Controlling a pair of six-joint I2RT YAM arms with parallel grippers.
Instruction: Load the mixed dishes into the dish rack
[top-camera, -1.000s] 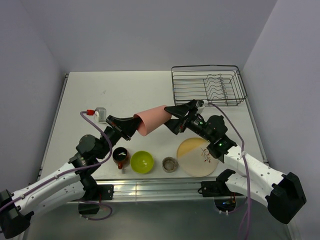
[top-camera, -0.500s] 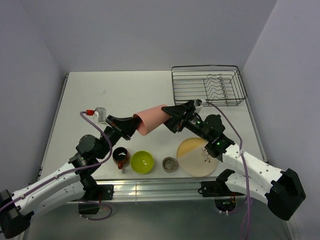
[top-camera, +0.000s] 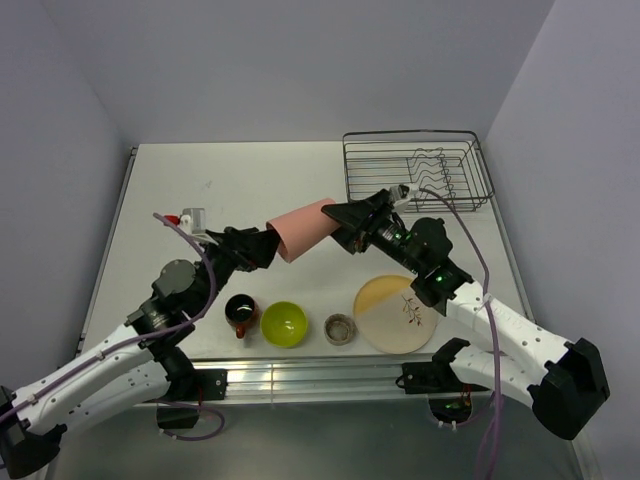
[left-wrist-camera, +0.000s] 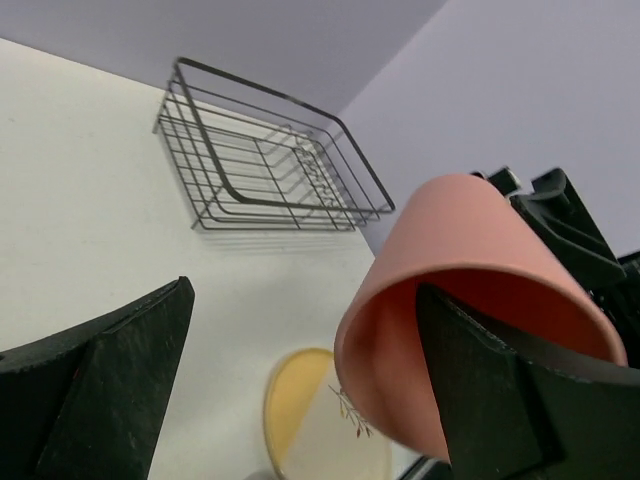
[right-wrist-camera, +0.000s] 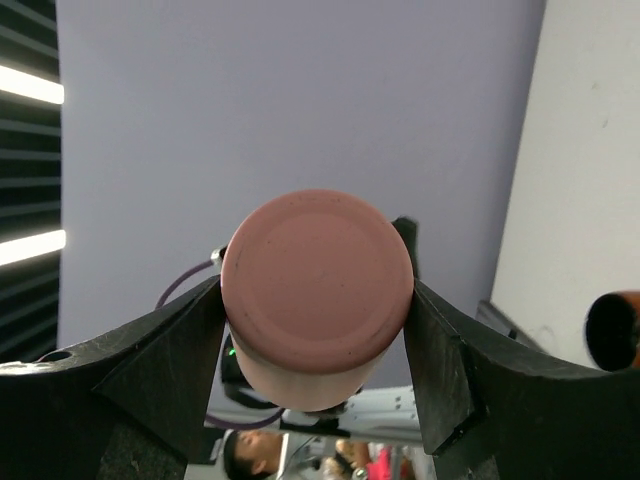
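Observation:
The pink tumbler (top-camera: 305, 228) hangs in the air over the middle of the table, lying on its side. My right gripper (top-camera: 345, 225) is shut on its base end, and in the right wrist view both fingers (right-wrist-camera: 180, 350) press the tumbler (right-wrist-camera: 317, 290). My left gripper (top-camera: 262, 245) is open at the rim end. One of its fingers (left-wrist-camera: 500, 390) still reaches inside the tumbler (left-wrist-camera: 470, 250); the other stands well apart. The dish rack (top-camera: 415, 170) sits at the back right. Along the near edge are the orange mug (top-camera: 240, 311), green bowl (top-camera: 284, 323), tiny cup (top-camera: 340, 327) and yellow plate (top-camera: 398, 313).
Both arms reach in over the middle of the table, behind the row of dishes at the near edge. Grey walls close in the table at the back and the sides. The left wrist view shows the dish rack (left-wrist-camera: 270, 160) beyond the tumbler and the plate (left-wrist-camera: 320, 420) below it.
My left gripper has opened and let go of the tumbler's rim. The tumbler, held by the right gripper, has shifted slightly up and toward the rack.

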